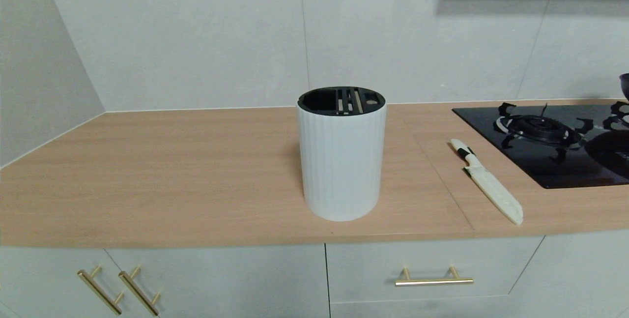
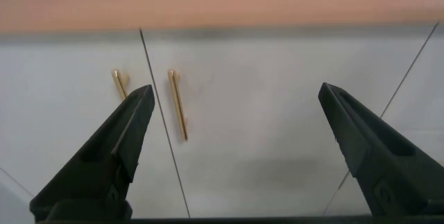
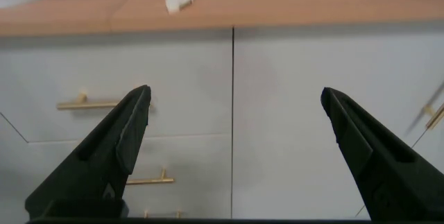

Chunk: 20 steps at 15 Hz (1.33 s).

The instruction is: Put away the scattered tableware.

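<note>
Head view, knife [image 1: 486,183] near counter [image 1: 147,185] front edge, holder [image 1: 341,170] apart, left gripper [image 2: 236,89] and right gripper [image 3: 235,91] fingers spread.

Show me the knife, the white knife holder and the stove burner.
knife [image 1: 485,181]: head view, on the pale blade, just past the handle.
white knife holder [image 1: 341,160]: head view, middle of its ribbed wall.
stove burner [image 1: 533,129]: head view, on the burner's central ring.

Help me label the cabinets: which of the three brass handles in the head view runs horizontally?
The drawer handle below the knife. It lies level, while the two door handles at the left run up and down, side by side.
</note>
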{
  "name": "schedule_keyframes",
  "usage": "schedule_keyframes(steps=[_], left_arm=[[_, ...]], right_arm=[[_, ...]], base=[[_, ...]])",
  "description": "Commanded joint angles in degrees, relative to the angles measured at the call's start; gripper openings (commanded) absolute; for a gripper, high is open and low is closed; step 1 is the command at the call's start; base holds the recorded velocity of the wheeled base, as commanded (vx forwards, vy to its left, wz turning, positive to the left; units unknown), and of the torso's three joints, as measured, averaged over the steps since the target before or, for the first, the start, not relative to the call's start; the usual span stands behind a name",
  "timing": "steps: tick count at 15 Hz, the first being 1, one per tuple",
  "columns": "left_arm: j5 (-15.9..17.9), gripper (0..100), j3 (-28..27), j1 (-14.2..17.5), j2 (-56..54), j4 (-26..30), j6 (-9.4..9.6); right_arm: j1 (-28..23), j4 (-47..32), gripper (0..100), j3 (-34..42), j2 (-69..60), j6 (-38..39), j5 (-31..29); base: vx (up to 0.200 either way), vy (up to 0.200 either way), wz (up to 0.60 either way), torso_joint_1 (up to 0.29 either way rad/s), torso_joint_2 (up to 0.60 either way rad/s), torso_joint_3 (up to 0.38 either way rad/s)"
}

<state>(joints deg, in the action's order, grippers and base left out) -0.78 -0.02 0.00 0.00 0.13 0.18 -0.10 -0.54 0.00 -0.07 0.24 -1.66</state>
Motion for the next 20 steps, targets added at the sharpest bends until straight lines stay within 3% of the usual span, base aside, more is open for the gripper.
schedule_keyframes(steps=[1,20], left_arm=[[0.0,100,0.0,0.0,0.1,0.0,-0.01],[0.0,100,0.0,0.0,0.0,0.0,-0.01]], right_arm=[[0.0,0.0,100,0.0,0.1,0.0,0.0],[0.0,0.0,100,0.0,0.1,0.0,0.0]], base=[[0.0,0.0,0.0,0.222,-0.49,-0.281],[0.0,0.0,0.0,0.248,-0.53,-0.286]])
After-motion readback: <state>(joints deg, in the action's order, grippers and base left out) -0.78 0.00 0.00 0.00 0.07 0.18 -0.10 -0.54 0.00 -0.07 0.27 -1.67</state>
